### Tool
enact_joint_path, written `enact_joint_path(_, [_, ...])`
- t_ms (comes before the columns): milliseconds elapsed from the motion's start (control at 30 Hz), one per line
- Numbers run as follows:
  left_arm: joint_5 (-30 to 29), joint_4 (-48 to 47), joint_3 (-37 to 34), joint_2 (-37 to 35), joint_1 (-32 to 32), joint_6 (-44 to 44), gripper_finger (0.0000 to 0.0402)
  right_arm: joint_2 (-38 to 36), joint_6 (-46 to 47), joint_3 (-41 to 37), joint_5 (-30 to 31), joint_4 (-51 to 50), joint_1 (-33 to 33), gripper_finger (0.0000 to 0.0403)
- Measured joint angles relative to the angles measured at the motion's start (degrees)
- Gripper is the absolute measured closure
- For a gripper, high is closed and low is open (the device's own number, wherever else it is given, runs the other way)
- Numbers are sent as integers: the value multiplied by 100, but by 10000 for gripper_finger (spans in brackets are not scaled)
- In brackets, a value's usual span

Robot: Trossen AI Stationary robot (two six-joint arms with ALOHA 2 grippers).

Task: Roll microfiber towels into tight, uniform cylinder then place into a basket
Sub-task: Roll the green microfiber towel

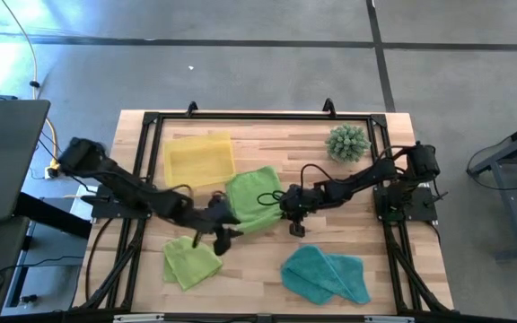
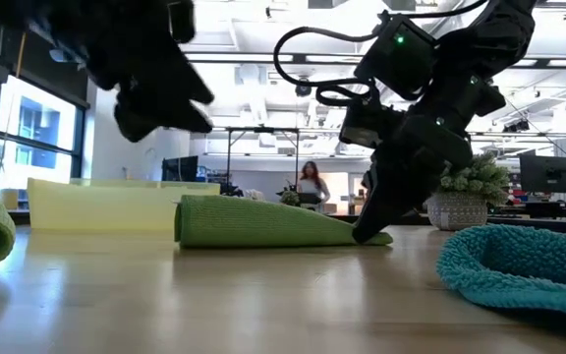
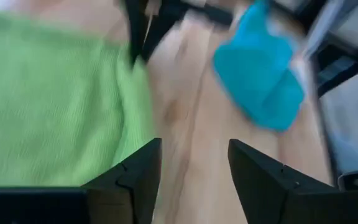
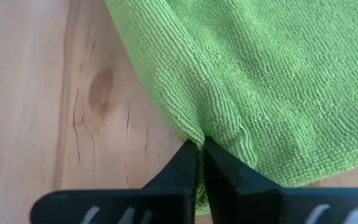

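Note:
A lime green towel (image 1: 251,199) lies spread in the middle of the table; it also shows in the low view (image 2: 263,224). My right gripper (image 1: 286,207) is shut on this towel's right edge, down at the table (image 2: 367,234). My left gripper (image 1: 223,236) is open and empty. It hangs above the table by the towel's near edge, and its wrist view shows bare wood between its fingers (image 3: 194,171). A second lime green towel (image 1: 189,262) lies crumpled at the near left. The teal towel (image 1: 326,274) lies at the near right. The yellow basket (image 1: 197,160) stands at the far left. My right gripper pinches the lime green towel's right edge (image 4: 199,135) between its two fingers. The fingers slant down from the table's right side. The cloth puckers into a small ridge at the fingertips. The rest of the towel lies on the table.
A spiky green plant in a pot (image 1: 346,142) stands at the far right. A black frame (image 1: 240,117) runs around the wooden table. Bare wood shows between the two near towels (image 1: 254,269).

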Motion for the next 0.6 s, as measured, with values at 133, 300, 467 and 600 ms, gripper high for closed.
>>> enact_joint_path(133, [-8,1776,-800,-212,136,1522,241,8,-68,-5,-45,92,-56,395])
enact_joint_path(300, [-17,1956,-896,1,248,2771,228,19,-152,-3,-51,308,-94,395])
enact_joint_path(467, [363,1857,-691,436,243,3040,198,22,-152,-3,-87,396,-95,395])
enact_joint_path(600, [725,1863,-651,799,183,3268,184,22,-162,-4,-86,426,-95,395])
